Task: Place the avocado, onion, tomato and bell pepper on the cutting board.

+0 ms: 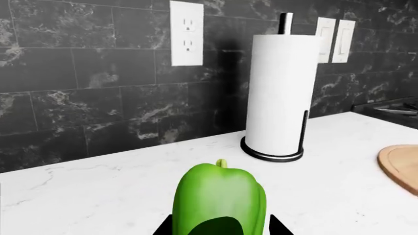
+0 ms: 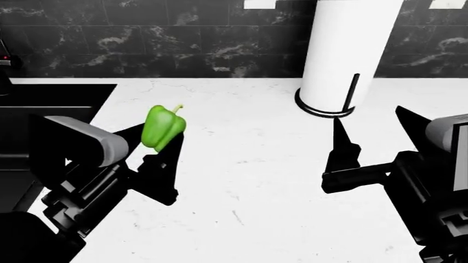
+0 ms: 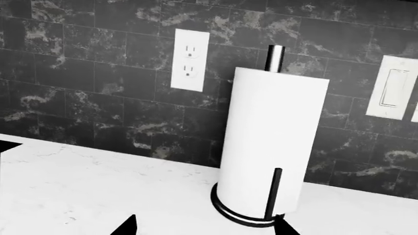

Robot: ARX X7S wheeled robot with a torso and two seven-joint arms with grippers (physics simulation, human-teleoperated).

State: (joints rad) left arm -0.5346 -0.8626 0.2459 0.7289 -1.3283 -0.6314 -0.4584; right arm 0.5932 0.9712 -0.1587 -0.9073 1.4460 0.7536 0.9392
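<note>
My left gripper (image 2: 158, 141) is shut on the bright green bell pepper (image 2: 164, 127) and holds it over the white counter's left part, stem up. In the left wrist view the bell pepper (image 1: 220, 200) fills the space between the two dark fingertips (image 1: 164, 228). An edge of the round wooden cutting board (image 1: 400, 167) shows in that view, off to the pepper's side. My right gripper (image 2: 374, 134) hangs open and empty over the counter, in front of the paper towel holder; its fingertips (image 3: 127, 226) are spread wide. Avocado, onion and tomato are out of view.
A tall paper towel roll on a black stand (image 2: 342, 55) stands at the back of the counter (image 2: 249, 181) by the dark marble wall. A black sink (image 2: 44, 109) lies at the left. A stove edge (image 1: 398, 108) shows beyond the board.
</note>
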